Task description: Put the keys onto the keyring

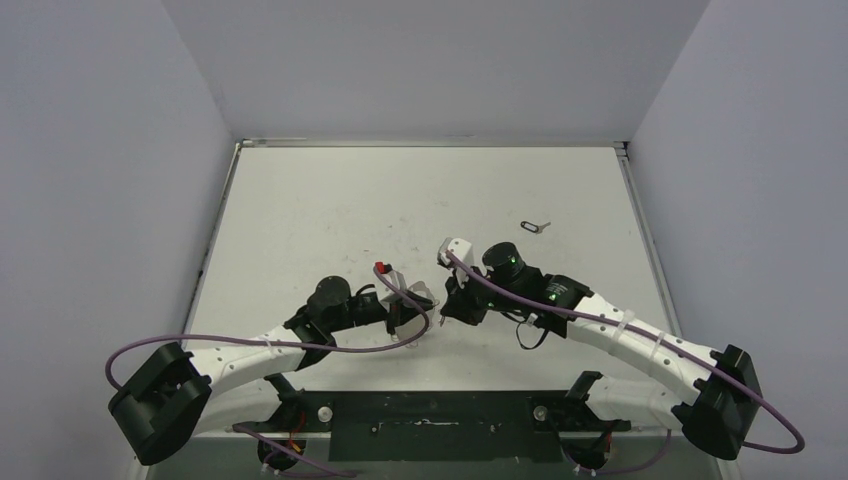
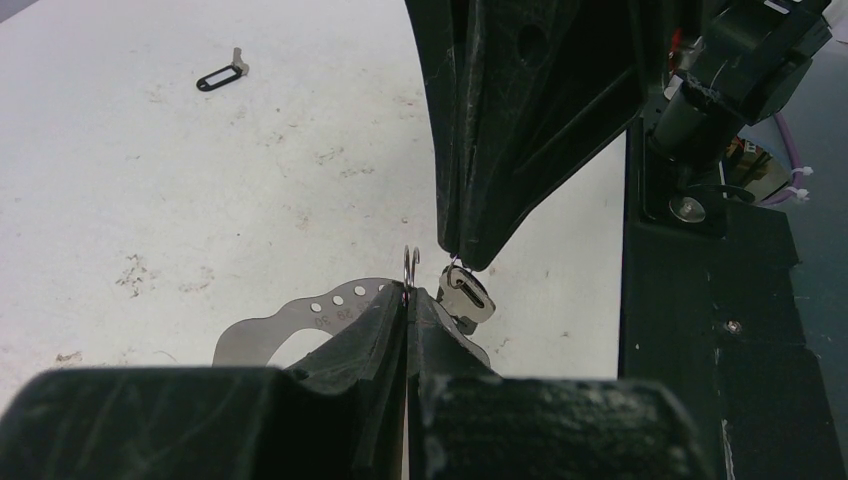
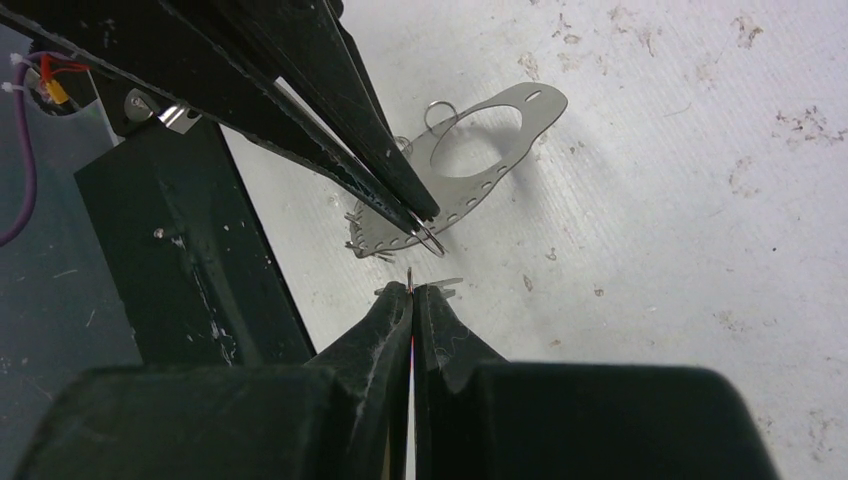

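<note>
Gripping the keyring (image 2: pixel 280 325), left claw (image 2: pixel 408 298) is clamped; right claw (image 3: pixel 411 290) pinches a small ring (image 3: pixel 410 276); keys (image 2: pixel 222 75) lie well apart.

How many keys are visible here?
2: one key with a black loop lies alone on the far table; one silver key hangs at the right end effector's tip. More may be hidden.

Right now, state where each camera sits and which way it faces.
Top external: above and behind the bases, looking down at the table; both arms show.
Left wrist: behind the shut left gripper, facing the tip of the right gripper and the keyring.
Right wrist: behind the shut right gripper, facing the left gripper from the opposite side.
Shared: both wrist views show the keyring; top and left wrist show the keys.
</note>
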Robot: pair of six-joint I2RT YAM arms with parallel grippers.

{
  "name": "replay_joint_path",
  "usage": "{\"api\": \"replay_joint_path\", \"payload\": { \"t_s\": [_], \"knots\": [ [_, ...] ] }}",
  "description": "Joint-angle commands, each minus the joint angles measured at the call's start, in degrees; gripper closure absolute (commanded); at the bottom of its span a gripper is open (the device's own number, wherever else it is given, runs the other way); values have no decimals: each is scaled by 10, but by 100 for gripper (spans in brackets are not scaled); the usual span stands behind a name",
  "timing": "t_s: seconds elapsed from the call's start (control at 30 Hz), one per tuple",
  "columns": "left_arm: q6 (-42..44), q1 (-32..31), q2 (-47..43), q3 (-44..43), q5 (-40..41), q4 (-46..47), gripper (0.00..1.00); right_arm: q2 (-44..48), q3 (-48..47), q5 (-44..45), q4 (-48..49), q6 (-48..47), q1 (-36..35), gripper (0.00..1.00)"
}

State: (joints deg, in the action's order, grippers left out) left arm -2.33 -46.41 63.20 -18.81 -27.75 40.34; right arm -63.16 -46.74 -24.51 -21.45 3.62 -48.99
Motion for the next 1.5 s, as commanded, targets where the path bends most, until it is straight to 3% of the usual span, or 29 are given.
{"api": "replay_joint_path", "payload": {
  "t_s": [0.0, 0.53, 0.97, 1.27, 1.47],
  "knots": [
    [-3, -3, -8, -23, -15, 13, 100, 1, -36, -12, 33, -6, -7, 100],
    [-4, -3, -5, -21, -21, 17, 100, -13, -56, 11, 36, 3, -11, 100],
    [-5, -3, -8, -20, -22, 17, 100, -13, -51, 85, 10, 11, -11, 100],
    [-3, -3, -14, -18, -22, 17, 100, -18, -38, 75, 17, 12, -10, 100],
    [-3, -3, -23, -14, -20, 14, 100, 19, -23, 83, 36, 15, -10, 60]
  ]
}}
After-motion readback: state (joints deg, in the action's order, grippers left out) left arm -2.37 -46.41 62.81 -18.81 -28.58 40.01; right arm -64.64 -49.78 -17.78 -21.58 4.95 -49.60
